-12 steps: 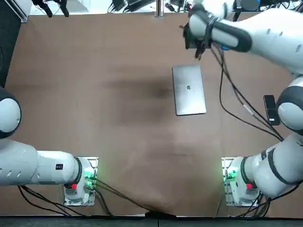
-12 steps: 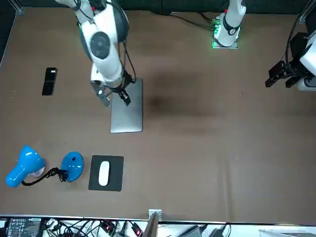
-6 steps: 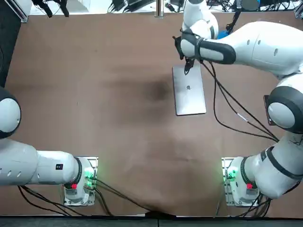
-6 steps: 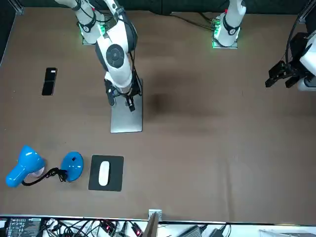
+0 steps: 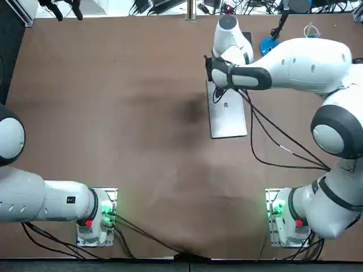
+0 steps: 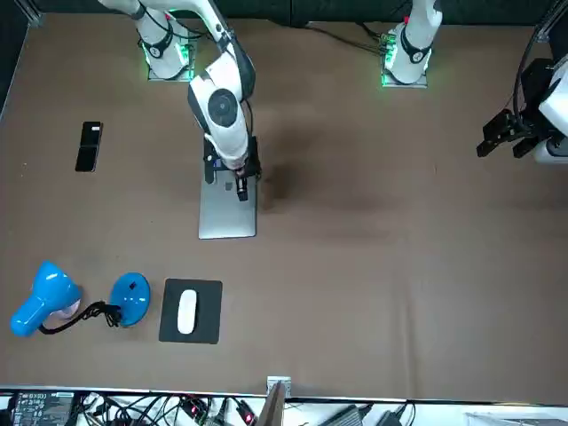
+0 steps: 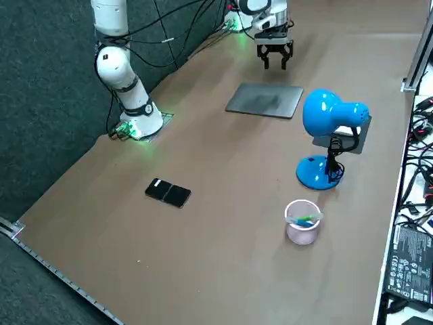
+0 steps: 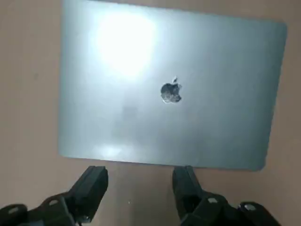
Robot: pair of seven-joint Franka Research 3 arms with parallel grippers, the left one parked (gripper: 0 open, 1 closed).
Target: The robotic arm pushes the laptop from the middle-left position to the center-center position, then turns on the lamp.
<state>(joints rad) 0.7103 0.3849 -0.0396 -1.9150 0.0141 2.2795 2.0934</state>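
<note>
1 laptop (image 6: 227, 213), front view centre-left; right gripper (image 6: 226, 180) over its top edge, wide, empty. 1 lamp (image 6: 44, 297) lower left, 1 phone (image 6: 89, 145) upper left.

Brown table (image 5: 113, 85) with laptop (image 5: 229, 122), lamp (image 7: 325, 114), phone (image 7: 168, 193)

Bright even light, glare on laptop (image 8: 171, 89) well away from right gripper (image 8: 139, 176)

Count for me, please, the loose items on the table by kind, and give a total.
Laptop: 1
Lamp: 1
Phone: 1
Mouse: 1
Mouse pad: 1
Cup: 1
Total: 6
Not counted: the right hand, open, at the laptop's long edge.
</note>
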